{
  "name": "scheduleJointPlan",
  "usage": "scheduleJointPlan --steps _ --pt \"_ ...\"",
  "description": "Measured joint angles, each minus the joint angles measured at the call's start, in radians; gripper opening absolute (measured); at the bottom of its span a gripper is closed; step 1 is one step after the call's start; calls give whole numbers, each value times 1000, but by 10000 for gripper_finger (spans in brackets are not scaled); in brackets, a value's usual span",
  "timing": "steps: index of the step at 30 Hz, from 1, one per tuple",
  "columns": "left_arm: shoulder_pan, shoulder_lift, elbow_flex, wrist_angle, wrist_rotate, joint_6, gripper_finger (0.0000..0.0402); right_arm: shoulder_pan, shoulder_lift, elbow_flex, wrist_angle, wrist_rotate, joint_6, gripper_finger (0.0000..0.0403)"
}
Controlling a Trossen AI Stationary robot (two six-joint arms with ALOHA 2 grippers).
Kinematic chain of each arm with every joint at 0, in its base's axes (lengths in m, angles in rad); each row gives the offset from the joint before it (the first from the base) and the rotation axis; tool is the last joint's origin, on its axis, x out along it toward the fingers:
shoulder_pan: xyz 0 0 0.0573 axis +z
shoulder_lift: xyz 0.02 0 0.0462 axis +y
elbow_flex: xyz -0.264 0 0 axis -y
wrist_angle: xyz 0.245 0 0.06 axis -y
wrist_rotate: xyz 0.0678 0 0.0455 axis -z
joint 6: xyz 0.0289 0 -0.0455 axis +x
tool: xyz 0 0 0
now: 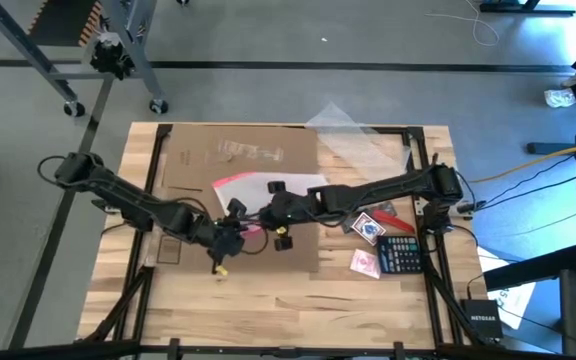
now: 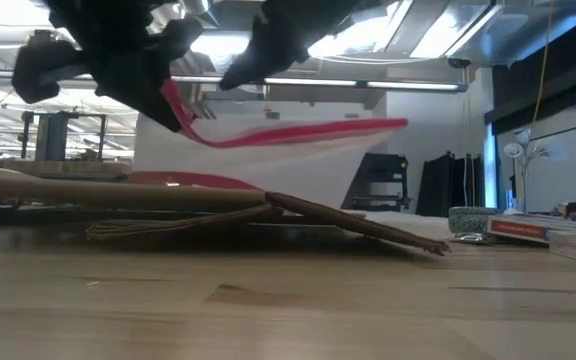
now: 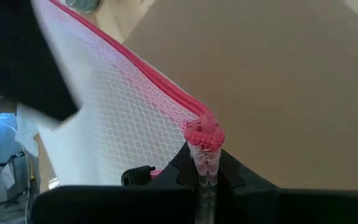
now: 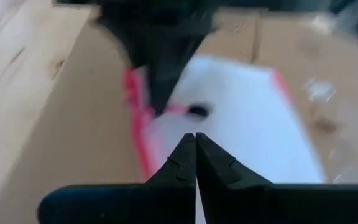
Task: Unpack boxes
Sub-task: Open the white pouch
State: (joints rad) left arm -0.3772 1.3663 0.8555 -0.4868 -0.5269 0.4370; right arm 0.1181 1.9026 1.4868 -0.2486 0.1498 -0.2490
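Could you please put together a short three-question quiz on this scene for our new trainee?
1. True or false: the left gripper is shut on the pouch's pink-red edge.
2. What lies under the pouch? A) flattened cardboard box B) a metal tray C) a towel
3. Name the dark keyed device lying by the right arm on the table.

Key
1. True; its jaws pinch the zip edge.
2. A.
3. The calculator.
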Motion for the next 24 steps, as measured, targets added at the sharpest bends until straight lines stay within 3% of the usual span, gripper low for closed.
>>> scheduleJointPlan --steps 6,14,19,24 --pt "-21 0 0 3 -1 21 1 0 12 -107 259 -53 -307 50" --pt "-22 0 0 9 -12 38 1 -1 96 -126 395 -34 -630 129" --pt "-24 0 -2 21 -7 38 1 0 157 -125 510 2 -727 140" --pt "-23 0 -2 18 -5 39 1 0 178 -125 519 3 -778 132"
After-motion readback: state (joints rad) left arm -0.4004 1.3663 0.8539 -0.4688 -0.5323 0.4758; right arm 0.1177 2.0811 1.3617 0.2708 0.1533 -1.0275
